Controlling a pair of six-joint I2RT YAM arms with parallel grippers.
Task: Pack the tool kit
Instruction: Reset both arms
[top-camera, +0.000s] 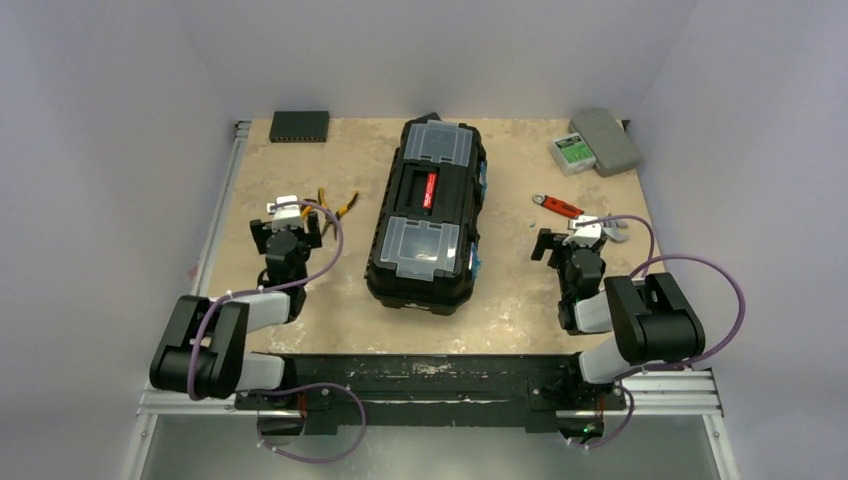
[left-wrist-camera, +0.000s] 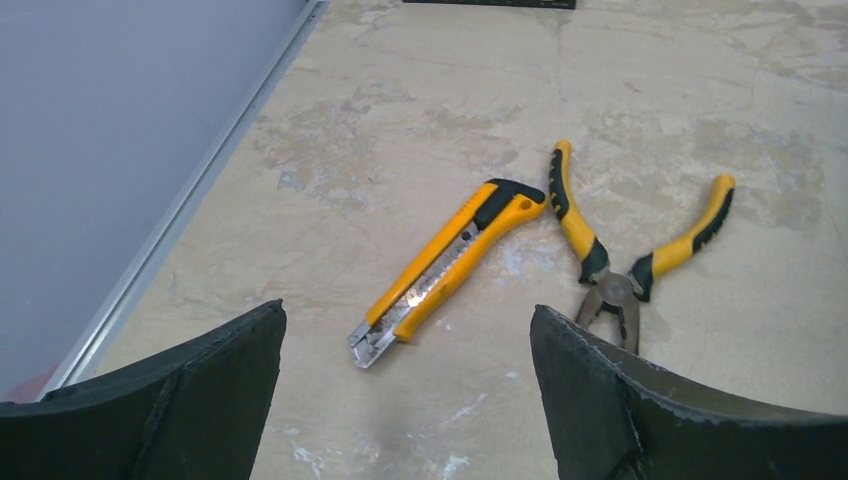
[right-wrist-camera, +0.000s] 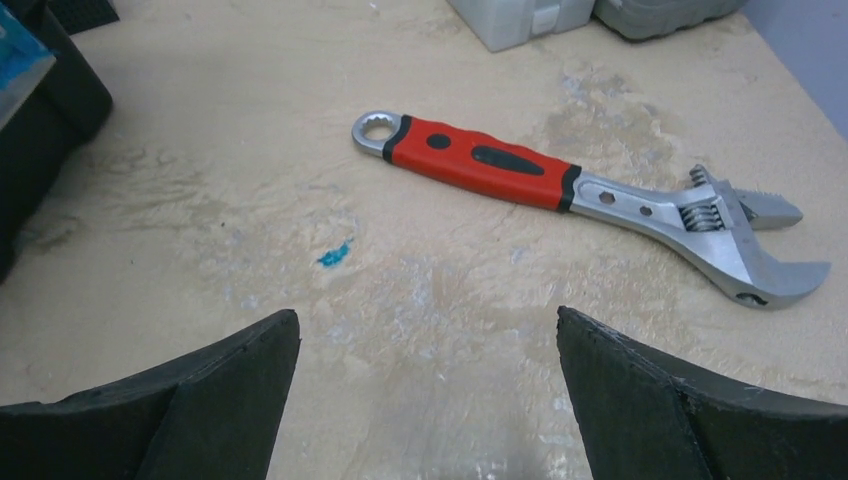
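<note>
Black toolbox marked with red, yellow-and-black knife and pliers, red-handled wrench, mottled beige table, box seemingly green-labelled.

Lighting was soft, even, from overhead — shadows faint, mostly just under toolbox. Top view kinda soft, dimmer at corners. Wrist views sharper — mild sheen on wrench metal.

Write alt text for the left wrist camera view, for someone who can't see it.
A yellow-and-black utility knife lies on the beige tabletop, with yellow-handled pliers close on its right. The black fingers of the left gripper frame the bottom of the view, open and empty.
</note>
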